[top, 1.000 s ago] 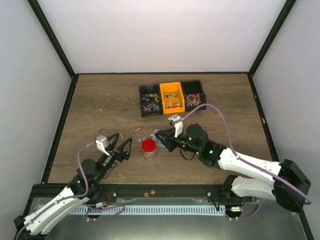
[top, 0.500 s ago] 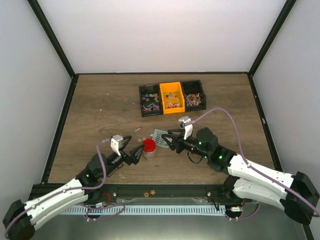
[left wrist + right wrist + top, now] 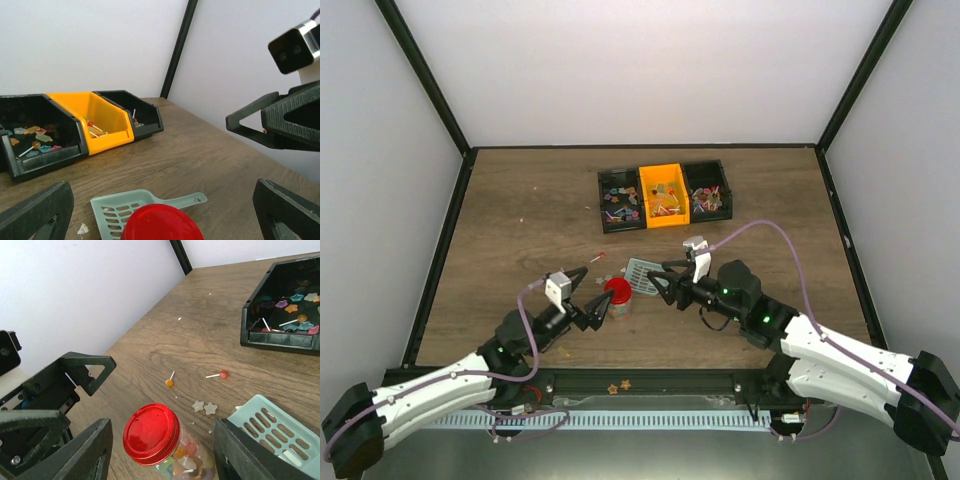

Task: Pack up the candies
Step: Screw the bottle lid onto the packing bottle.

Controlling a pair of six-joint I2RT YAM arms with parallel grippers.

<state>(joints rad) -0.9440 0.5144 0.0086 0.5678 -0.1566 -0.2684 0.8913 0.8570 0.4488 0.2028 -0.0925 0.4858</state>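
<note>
A clear jar with a red lid [image 3: 617, 292] stands mid-table, holding mixed candies [image 3: 192, 460]. More candies lie in three bins [image 3: 665, 195]. Two loose lollipops [image 3: 169, 382] [image 3: 223, 374] and two pale star candies [image 3: 204, 407] lie on the wood beyond the jar. A teal scoop [image 3: 640, 269] lies flat just right of the jar. My left gripper [image 3: 590, 298] is open at the jar's left side, its jaws wide and apart from the lid [image 3: 161, 223]. My right gripper [image 3: 660, 282] is open on the jar's right, by the scoop [image 3: 272, 432], holding nothing.
The bins sit in a row at the back: black [image 3: 30, 137], orange [image 3: 100, 120], black [image 3: 137, 114]. The two grippers face each other closely across the jar; the right one [image 3: 272, 120] shows in the left wrist view. Small crumbs dot the wood [image 3: 180, 318].
My right gripper opened and drew back slightly to the right. My left arm moved right up to the jar.
</note>
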